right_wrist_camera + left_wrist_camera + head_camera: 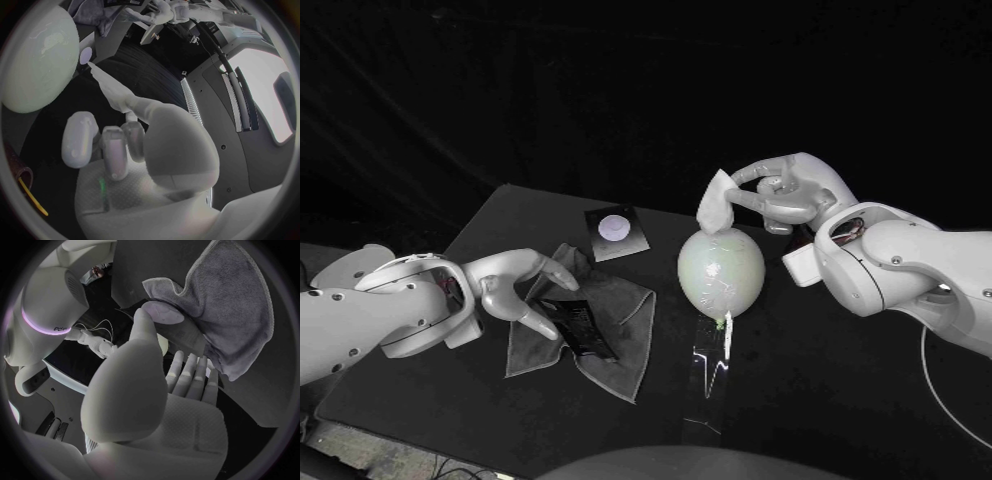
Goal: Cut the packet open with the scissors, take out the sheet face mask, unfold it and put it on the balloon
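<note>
The balloon point(721, 270) is pale, smooth and egg-shaped. It stands narrow end down near the middle of the black table point(848, 400), on a clear, glinting stand point(713, 362) that runs from under it towards the robot.

The mask point(717, 205) is a thin white sheet rising in a limp, pointed flap from the balloon's top, its lower edge touching the skin. The right hand point(788, 192) is just beside the balloon's top, on the robot's right. It pinches the flap's upper part between thumb and a finger, with the other fingers curled in.

A grey, soft, nubbly cloth point(625, 345) lies rumpled on the table on the balloon's left, near it but apart. A glossy black oblong point(583, 330) is in the air over the cloth; I cannot tell what it is. The left hand point(516, 285) is over the cloth's far side from the balloon, fingers apart and stretched out, holding nothing. One finger lies just beside the oblong, and whether it touches is unclear.

A flat dark square point(617, 231) with a pale round spot lies behind the cloth, left of the balloon's top.
</note>
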You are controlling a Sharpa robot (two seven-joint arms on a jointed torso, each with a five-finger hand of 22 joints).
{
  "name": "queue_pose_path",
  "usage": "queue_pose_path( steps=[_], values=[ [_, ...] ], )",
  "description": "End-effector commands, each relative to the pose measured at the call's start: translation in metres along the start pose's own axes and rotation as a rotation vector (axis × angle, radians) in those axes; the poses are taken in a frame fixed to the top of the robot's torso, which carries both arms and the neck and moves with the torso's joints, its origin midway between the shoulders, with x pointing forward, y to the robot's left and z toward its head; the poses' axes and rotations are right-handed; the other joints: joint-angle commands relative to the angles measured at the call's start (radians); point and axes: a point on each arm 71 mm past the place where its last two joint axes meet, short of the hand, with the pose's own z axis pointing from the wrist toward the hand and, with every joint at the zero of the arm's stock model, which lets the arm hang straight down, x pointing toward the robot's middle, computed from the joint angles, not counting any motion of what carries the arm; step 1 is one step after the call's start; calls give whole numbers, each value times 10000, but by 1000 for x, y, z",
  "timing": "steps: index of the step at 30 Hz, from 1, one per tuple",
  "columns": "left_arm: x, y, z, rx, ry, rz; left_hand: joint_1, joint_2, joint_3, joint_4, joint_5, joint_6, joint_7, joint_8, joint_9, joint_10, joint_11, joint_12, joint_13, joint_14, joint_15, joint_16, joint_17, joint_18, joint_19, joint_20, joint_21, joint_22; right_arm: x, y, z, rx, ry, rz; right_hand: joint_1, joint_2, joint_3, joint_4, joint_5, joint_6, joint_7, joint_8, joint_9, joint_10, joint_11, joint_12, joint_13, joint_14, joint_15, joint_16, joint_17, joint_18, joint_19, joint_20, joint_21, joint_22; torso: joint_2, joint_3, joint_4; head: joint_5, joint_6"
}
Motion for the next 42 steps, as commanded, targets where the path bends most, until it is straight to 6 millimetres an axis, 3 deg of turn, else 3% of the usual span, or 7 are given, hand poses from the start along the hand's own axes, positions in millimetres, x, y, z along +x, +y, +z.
queue_pose_path(
  steps=[1,5,12,26,32,36,42],
  values=[
    [-3,8,-2,-1102,1046,-504,211,39,222,-7,72,-34,814,60,23,-150,-105,-8,29,-227,-25,-49,-9,-114,-209,-4,-113,-22,2,0,0,-55,178,-78,-63,59,69,-6,65,58,18,34,1100,76,-6,2,850,854,-86,62,1758,16,7,8,26,1708,10,-1,-11,-6,21],
    [-19,15,-3,-1542,1142,-439,602,298,637,-26,59,742,607,605,230,449,-400,487,177,71,-209,444,178,-78,-378,-11,-207,-19,2,0,0,-42,208,-84,-63,59,69,-6,65,58,18,34,1100,76,-6,2,850,854,-86,62,1758,16,7,8,26,1708,22,0,-19,-16,35],
    [-36,25,-4,-2076,1314,-414,995,870,1673,-58,36,1111,654,800,262,972,-429,879,199,517,-341,1001,326,-76,-117,-9,-81,45,3,0,0,-12,264,-116,-61,59,72,-11,65,58,17,36,1101,76,-7,0,849,855,-86,64,1763,14,12,8,38,1712,28,-7,-5,-80,16],
    [-54,15,6,-1317,700,-1701,1572,1488,2771,-126,16,1683,473,918,176,1745,-726,1204,103,1533,-699,1617,369,-82,947,-11,443,230,9,-1,0,110,1020,-471,-55,57,83,-29,66,55,16,41,1103,74,-8,-7,843,853,-87,61,1755,20,-3,8,5,1703,14,-2,12,-151,64],
    [-62,-5,29,156,-876,-3093,1481,1781,3215,-99,23,1957,394,717,-48,2499,-926,1234,29,2810,-1032,2016,366,180,3637,-86,1786,704,14,-1,1,139,1564,-772,-50,57,91,-41,66,51,17,43,1104,64,-8,-25,827,853,-87,61,1753,22,-7,8,-4,1700,19,-2,14,-435,366],
    [-64,-22,46,1103,-1796,-4155,1233,1801,3419,-87,17,2109,362,585,-178,2815,-1001,1095,15,3286,-1145,2040,283,472,4177,-116,2046,782,15,0,2,178,1794,-972,-48,57,93,-44,66,49,18,44,1104,59,-8,-33,820,851,-87,59,1744,20,-3,8,6,1703,17,-12,1,-628,571],
    [-62,-45,70,2128,-2658,-5565,1009,1865,3599,-79,18,2200,344,490,-265,2985,-1030,960,12,3472,-1185,1975,198,586,4297,-100,2073,768,17,2,5,209,2137,-1262,-48,57,93,-44,66,49,18,44,1104,59,-8,-33,820,851,-87,59,1744,20,-3,8,6,1703,15,-9,-7,-880,740]
  ],
)
